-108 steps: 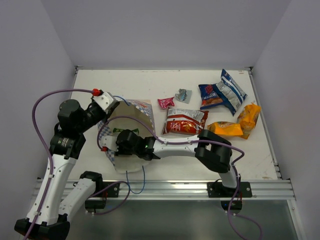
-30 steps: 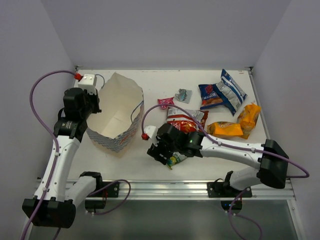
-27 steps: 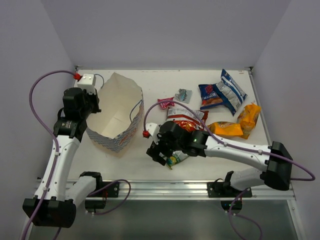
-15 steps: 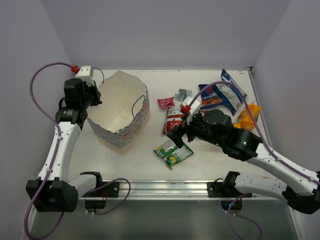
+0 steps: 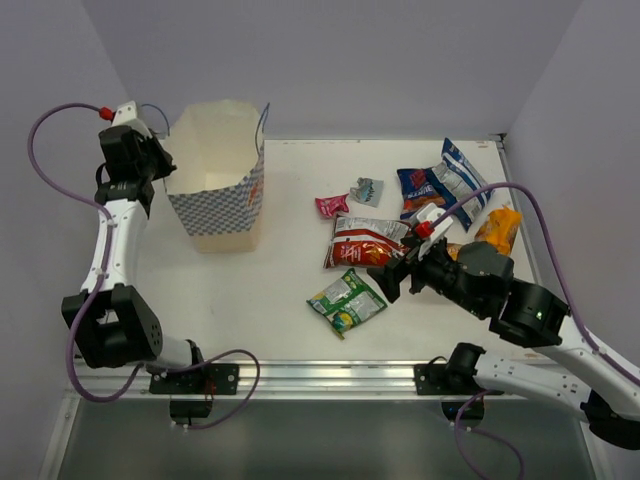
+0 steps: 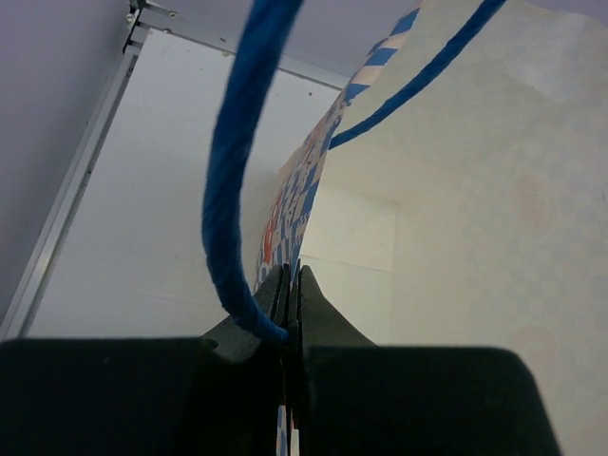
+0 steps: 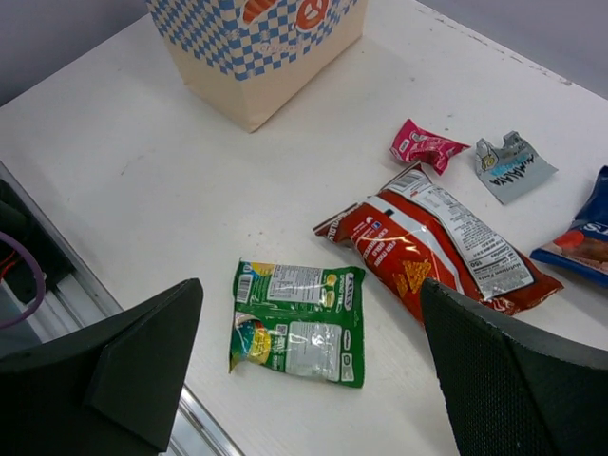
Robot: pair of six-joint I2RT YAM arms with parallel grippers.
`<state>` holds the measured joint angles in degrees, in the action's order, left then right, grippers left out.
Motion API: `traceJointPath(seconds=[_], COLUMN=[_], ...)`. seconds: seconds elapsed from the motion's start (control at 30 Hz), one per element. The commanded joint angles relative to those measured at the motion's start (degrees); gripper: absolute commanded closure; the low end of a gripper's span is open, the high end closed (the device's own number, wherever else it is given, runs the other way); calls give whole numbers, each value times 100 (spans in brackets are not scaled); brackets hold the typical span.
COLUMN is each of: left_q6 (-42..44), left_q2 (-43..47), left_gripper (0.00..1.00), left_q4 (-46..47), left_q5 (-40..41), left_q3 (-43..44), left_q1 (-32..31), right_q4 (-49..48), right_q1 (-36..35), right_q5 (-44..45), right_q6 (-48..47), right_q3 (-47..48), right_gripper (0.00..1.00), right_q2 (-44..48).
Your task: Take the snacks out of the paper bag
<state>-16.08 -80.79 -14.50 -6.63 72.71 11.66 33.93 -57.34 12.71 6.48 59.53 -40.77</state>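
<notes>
Standing upright at the far-left of the table (image 5: 270,290), the paper bag (image 5: 213,195) is steadied by the left gripper (image 6: 293,288), which is clamped on its rim beside a blue cord handle (image 6: 228,180). The bag is probably empty, though its floor is partly hidden. The snacks (image 5: 420,192) lie spread on the table, well apart from the bag. The green packet (image 5: 346,301) is nearest the front, with the red-silver packet (image 5: 367,243) behind it. The right gripper (image 5: 394,279) hovers high above the table, jaws spread wide, holding nothing.
</notes>
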Motion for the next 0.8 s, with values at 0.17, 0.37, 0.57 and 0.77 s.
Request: traceJointPath(seconds=[0.17, 0.37, 0.57, 0.77], left_q6=[25, 289, 473, 579], left_q2=[-569, -174, 572, 1741], left_gripper=[58, 21, 0, 0], left_q4=[203, -201, -799, -1336], left_q5=[-409, -93, -136, -189], left_q3=[710, 701, 701, 499], left_q1=[249, 258, 266, 249], right_q4=[157, 219, 298, 360], right_q1=[4, 4, 4, -5], right_q5=[285, 346, 609, 1636], right_q6=[82, 55, 90, 424], right_q3=[6, 155, 401, 691], right_gripper=[1, 1, 1, 1], right_q2=[35, -1, 105, 166])
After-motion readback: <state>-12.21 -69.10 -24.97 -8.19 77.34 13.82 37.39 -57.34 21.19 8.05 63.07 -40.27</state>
